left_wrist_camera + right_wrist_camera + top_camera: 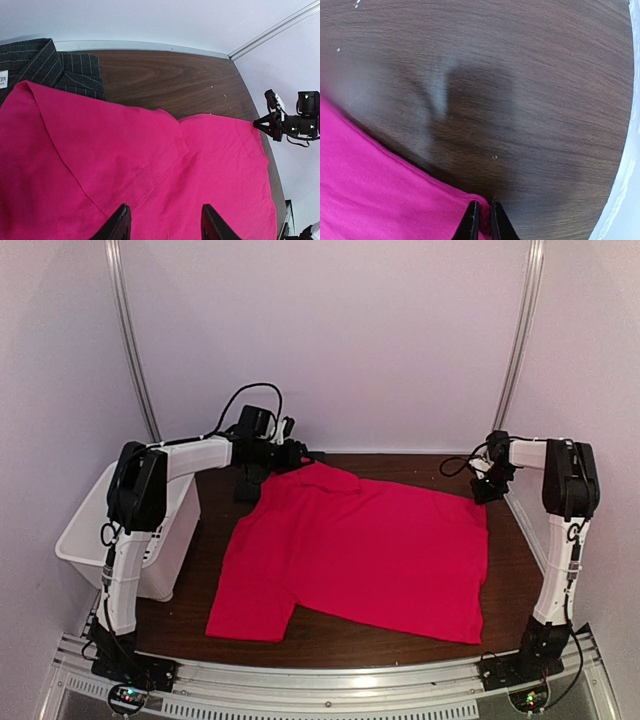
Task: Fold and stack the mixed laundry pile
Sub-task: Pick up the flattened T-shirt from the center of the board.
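The red T-shirt (360,550) lies spread across the brown table, its back left part folded over in a raised flap. The dark pinstriped shirt (50,65) lies at the back left, partly under the red cloth (150,165). My left gripper (165,209) hovers over that flap with its jaws open, nothing between them. At the far right corner of the red T-shirt (370,190), my right gripper (484,204) is shut on the hem corner, low at the table. In the top view this gripper (487,490) sits at the shirt's back right corner.
A white slotted bin (90,530) stands on the table at its left edge beside the left arm. Bare wood (400,465) shows behind the red shirt. White walls and metal posts close in the back and sides. The right arm's wrist (290,125) shows in the left wrist view.
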Controlling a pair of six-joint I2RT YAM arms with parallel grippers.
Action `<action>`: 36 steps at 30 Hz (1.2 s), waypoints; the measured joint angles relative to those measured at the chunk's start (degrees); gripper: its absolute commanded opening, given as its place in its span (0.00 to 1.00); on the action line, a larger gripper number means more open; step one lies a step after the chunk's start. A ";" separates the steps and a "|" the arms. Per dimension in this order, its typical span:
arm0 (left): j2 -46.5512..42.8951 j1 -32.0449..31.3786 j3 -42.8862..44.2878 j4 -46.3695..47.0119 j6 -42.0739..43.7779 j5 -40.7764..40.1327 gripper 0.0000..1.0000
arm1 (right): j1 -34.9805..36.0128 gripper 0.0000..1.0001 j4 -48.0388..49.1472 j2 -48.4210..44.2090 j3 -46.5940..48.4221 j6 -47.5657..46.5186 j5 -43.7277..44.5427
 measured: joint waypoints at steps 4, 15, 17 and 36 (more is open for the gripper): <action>0.00 0.00 -0.04 -0.02 -0.04 -0.42 0.47 | 0.02 0.00 -0.59 0.57 1.11 0.04 0.04; -0.35 -0.17 -6.23 -0.26 -1.77 -6.40 0.42 | 0.81 0.00 -0.28 0.46 1.09 0.87 0.94; -0.35 -0.28 -6.32 -0.26 -2.19 -7.26 0.42 | 0.90 0.00 -0.26 0.46 1.09 0.90 1.11; 3.65 -1.31 -1.09 -0.52 -5.42 -7.78 0.40 | 1.11 0.00 0.20 0.44 0.96 0.92 1.14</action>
